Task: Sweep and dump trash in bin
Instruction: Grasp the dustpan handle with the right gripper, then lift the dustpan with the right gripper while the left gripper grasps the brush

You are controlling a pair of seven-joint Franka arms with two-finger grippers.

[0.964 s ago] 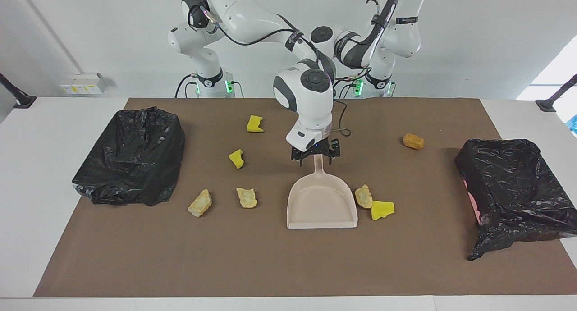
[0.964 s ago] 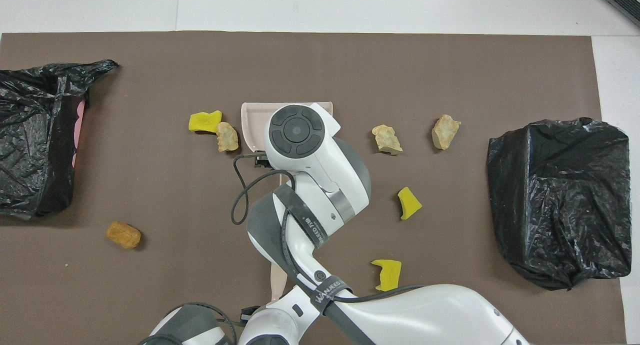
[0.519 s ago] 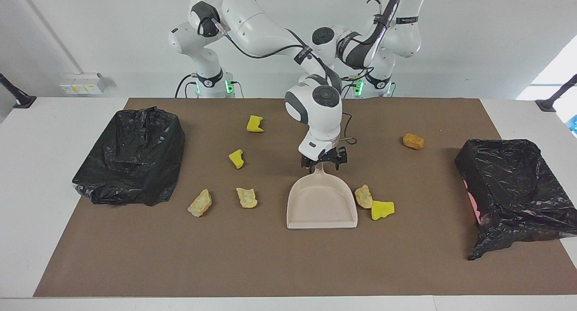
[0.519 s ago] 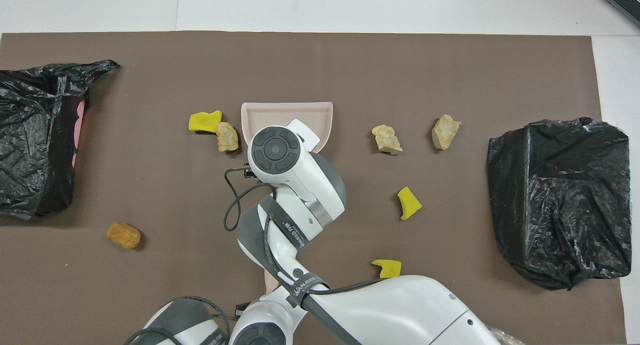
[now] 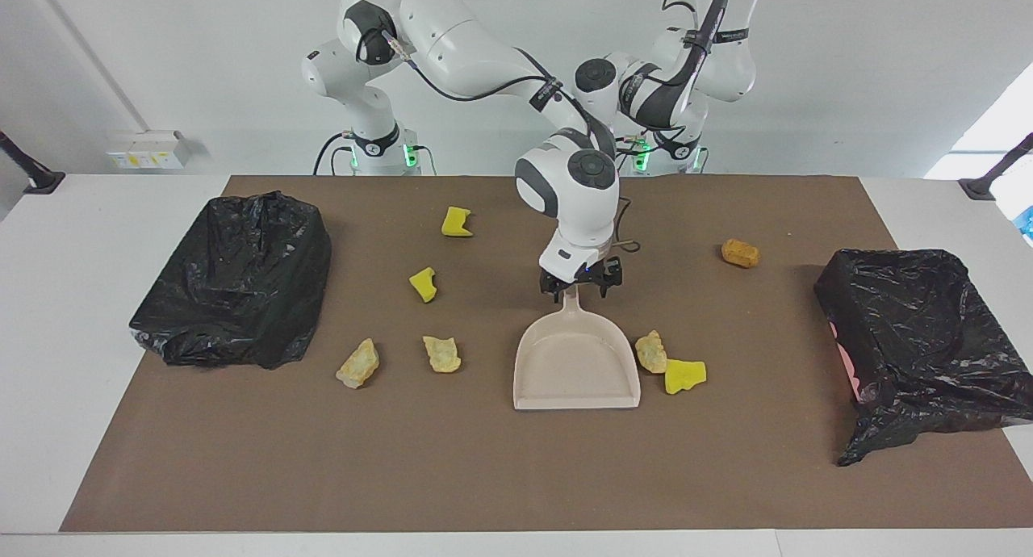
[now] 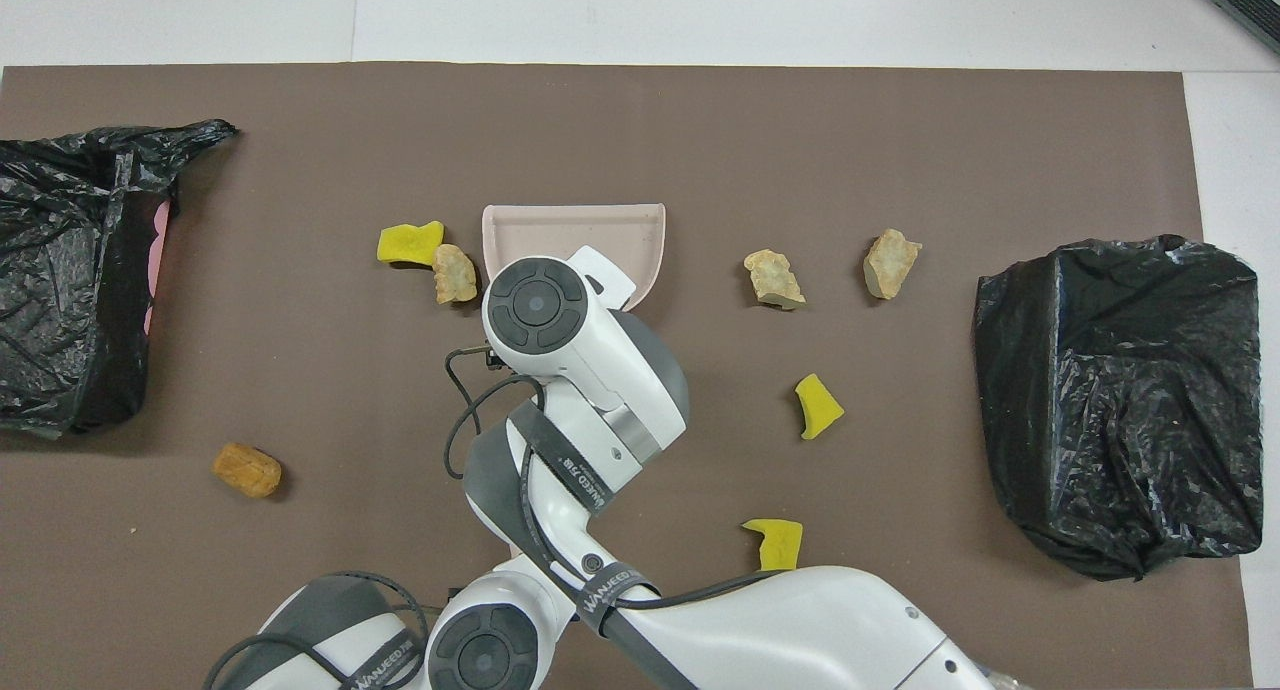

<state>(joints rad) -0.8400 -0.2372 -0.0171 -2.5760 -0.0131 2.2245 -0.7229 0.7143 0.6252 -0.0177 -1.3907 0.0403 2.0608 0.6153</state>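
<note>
Since a second ago the right gripper (image 5: 580, 286) is being shifted toward the left arm's end of the table and brought low over the handle of the beige dustpan (image 5: 577, 362); the pan itself is not being moved. Its jaws are being held wide, straddling the handle top without yet pinching it. The left gripper is being kept folded back at the robots' end, out of sight, fingers closed on something, waiting.

The trash is being left untouched on the brown mat (image 5: 484, 476). In the facing view, with the dustpan as dial centre: a tan lump (image 5: 650, 352) and a yellow sponge chunk (image 5: 685, 376) at three o'clock, two tan lumps (image 5: 442, 353) (image 5: 358, 363) at nine, two yellow chunks (image 5: 423, 284) (image 5: 457, 222) at ten, an orange-brown lump (image 5: 740, 253) at two. Black-bagged bins (image 5: 234, 281) (image 5: 920, 339) are being left at both ends. A handle grasp is judged imminent; sweeping is not yet begun.
</note>
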